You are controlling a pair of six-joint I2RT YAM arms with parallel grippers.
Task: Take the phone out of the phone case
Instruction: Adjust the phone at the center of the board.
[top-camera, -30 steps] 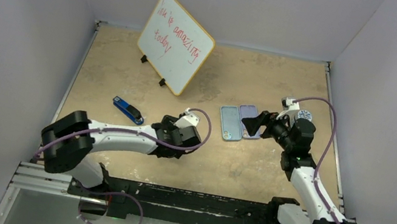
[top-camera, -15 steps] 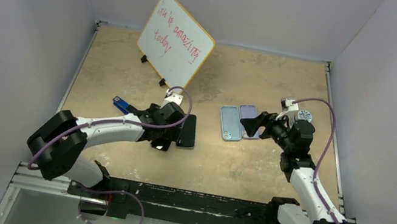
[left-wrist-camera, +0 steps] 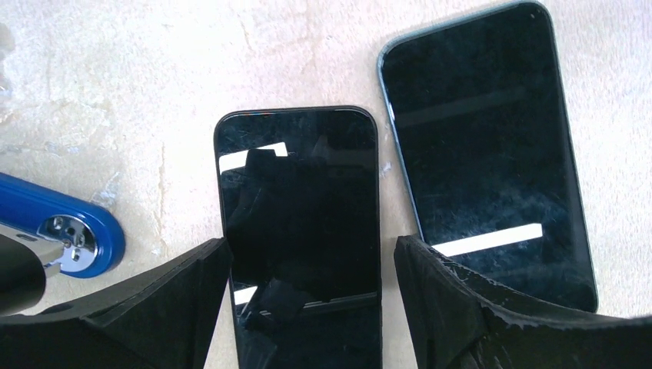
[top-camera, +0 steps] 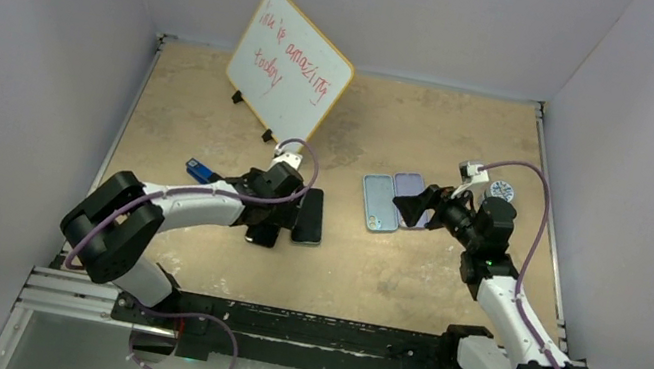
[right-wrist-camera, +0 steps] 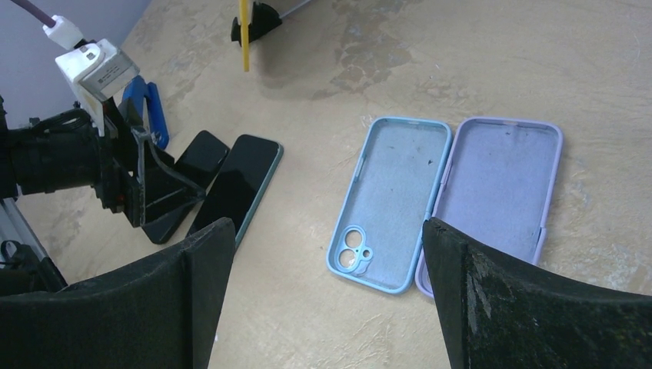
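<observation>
Two bare black phones lie side by side on the table left of centre. The left phone (left-wrist-camera: 296, 223) lies between the fingers of my open left gripper (left-wrist-camera: 311, 307), which straddles it from just above. The teal-edged phone (left-wrist-camera: 484, 154) lies free to its right and also shows in the top view (top-camera: 310, 217). An empty blue case (right-wrist-camera: 392, 204) and an empty lilac case (right-wrist-camera: 496, 184) lie open side up at centre right. My right gripper (right-wrist-camera: 327, 300) is open and empty, hovering just to the right of the cases (top-camera: 381, 202).
A small blue tool (left-wrist-camera: 54, 231) lies just left of the left phone. A whiteboard (top-camera: 289, 71) with red writing stands on feet at the back left. A small round white object (top-camera: 502, 188) sits near the right wall. White walls enclose the table.
My left gripper has moved left and back, uncovering the teal-edged phone on the table, and now stands over the other phone. The right arm has barely moved.
</observation>
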